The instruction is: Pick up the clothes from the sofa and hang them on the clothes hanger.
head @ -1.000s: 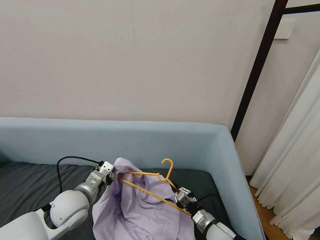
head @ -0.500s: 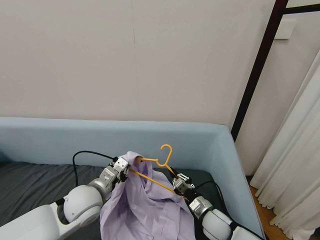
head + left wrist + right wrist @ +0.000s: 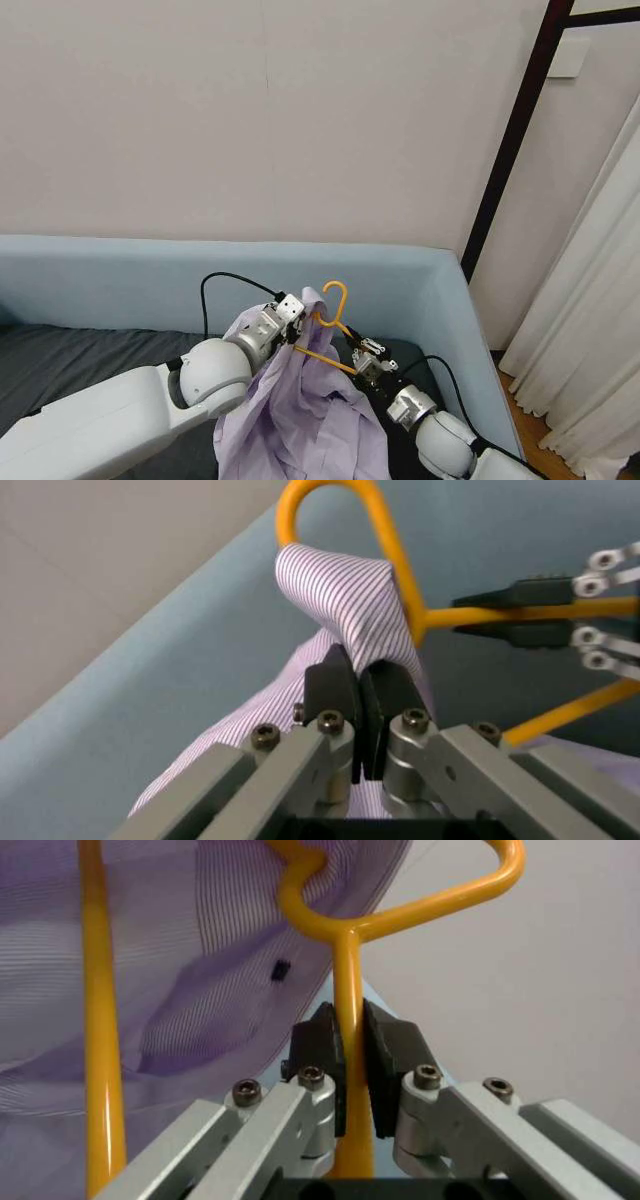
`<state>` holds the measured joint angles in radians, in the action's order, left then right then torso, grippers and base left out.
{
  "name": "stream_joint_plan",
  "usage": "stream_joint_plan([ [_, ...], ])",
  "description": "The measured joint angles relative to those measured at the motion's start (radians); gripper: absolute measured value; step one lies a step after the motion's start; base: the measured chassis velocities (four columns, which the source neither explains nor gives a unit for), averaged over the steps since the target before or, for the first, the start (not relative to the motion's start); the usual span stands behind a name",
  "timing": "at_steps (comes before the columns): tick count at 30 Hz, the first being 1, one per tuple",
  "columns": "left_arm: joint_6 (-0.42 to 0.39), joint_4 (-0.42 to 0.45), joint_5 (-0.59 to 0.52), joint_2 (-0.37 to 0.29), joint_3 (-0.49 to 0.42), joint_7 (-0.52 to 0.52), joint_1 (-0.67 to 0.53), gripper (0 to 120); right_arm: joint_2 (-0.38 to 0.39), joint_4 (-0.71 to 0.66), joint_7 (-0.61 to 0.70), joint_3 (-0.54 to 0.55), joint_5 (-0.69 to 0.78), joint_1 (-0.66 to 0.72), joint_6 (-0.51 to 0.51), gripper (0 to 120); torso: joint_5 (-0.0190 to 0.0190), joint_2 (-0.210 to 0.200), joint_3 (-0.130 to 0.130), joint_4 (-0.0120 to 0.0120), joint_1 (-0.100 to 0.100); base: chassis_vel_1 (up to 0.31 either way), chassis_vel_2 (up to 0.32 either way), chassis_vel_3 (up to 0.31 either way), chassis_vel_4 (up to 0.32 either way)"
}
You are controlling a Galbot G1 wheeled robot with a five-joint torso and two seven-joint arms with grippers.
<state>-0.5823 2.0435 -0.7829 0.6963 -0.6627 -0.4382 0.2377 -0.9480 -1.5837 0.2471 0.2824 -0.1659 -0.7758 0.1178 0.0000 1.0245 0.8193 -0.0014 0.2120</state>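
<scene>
Head view: what is largest, and where is the garment?
— A pale blue sofa point(image 3: 380, 275) with a dark seat. The shirt's top is lifted above the seat, near the sofa's right end, just in front of the backrest.

What does the shirt look like?
— Lilac with fine dark stripes, thin and limp. It hangs in loose folds, and one peak of cloth is drawn up against the hook of an orange wire hanger point(image 3: 392, 555).

Why is it held like that?
— It looks like a two-handed fitting. The right hand point(image 3: 350, 1027) is clamped on one orange rod of the hanger, probably to keep it steady. The left hand point(image 3: 357, 679) is pinched shut on the cloth just below the hook, probably to pull the shirt over the hanger's shoulder.

Is it on properly?
— Only partly, I judge. Most of the cloth droops to one side.
</scene>
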Motion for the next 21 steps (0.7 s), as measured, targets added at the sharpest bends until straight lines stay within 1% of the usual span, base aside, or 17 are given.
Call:
stream_joint_plan([
  [1,0.0,0.0,0.0,0.0,0.0,0.0,0.0,0,0.0,0.0,0.0,0.0,0.0,0.0,0.0,5,0.0,0.0,0.0,0.0,0.0,0.0,0.0,0.0,0.0],
  [4,0.0,0.015,0.014,0.007,-0.049,0.005,-0.023,0,0.004,0.014,0.001,-0.004,0.008,0.003,-0.005,5,0.0002,0.0,0.0,0.0001,0.0,0.0,0.0,0.0,0.0],
  [7,0.001,0.018,0.017,0.015,-0.064,0.007,-0.029,0,0.01,0.014,0.001,-0.012,0.009,0.0,-0.005,5,0.0,0.0,0.0,0.0,0.0,0.0,0.0,0.0,0.0],
  [9,0.002,0.027,0.019,0.018,-0.077,0.009,-0.028,0,0.016,0.007,0.002,-0.024,0.015,-0.004,-0.006,5,0.0,0.0,0.0,-0.0005,0.0,0.0,0.0,0.0,0.0],
  [12,0.004,0.04,0.039,0.009,-0.072,0.011,-0.005,0,0.02,0.0,0.005,-0.041,0.023,-0.004,-0.006,5,0.0,0.0,0.0,-0.0003,0.0,0.0,0.0,0.0,0.0],
  [13,0.01,0.041,0.067,-0.002,-0.046,0.014,0.025,0,0.022,-0.001,0.005,-0.047,0.027,-0.004,-0.001,5,0.0,0.0,0.0,-0.0001,0.0,0.0,0.0,0.0,0.0],
  [16,0.014,0.039,0.092,-0.019,0.014,0.012,0.099,0,0.027,-0.007,0.004,-0.056,0.021,-0.006,0.016,5,-0.0004,0.0,0.0,0.0002,0.0,0.0,0.0,0.0,0.0],
  [20,0.015,0.041,0.103,-0.029,0.051,0.011,0.151,0,0.022,-0.013,0.005,-0.061,0.012,-0.01,0.026,5,-0.0002,0.0,0.0,0.0001,0.0,0.0,0.0,0.0,0.0],
  [21,0.016,0.044,0.106,-0.028,0.068,0.011,0.179,4,0.014,-0.014,0.008,-0.063,0.006,-0.011,0.032,5,-0.0002,0.0,0.0,0.0,0.0,0.0,0.0,0.0,0.0],
])
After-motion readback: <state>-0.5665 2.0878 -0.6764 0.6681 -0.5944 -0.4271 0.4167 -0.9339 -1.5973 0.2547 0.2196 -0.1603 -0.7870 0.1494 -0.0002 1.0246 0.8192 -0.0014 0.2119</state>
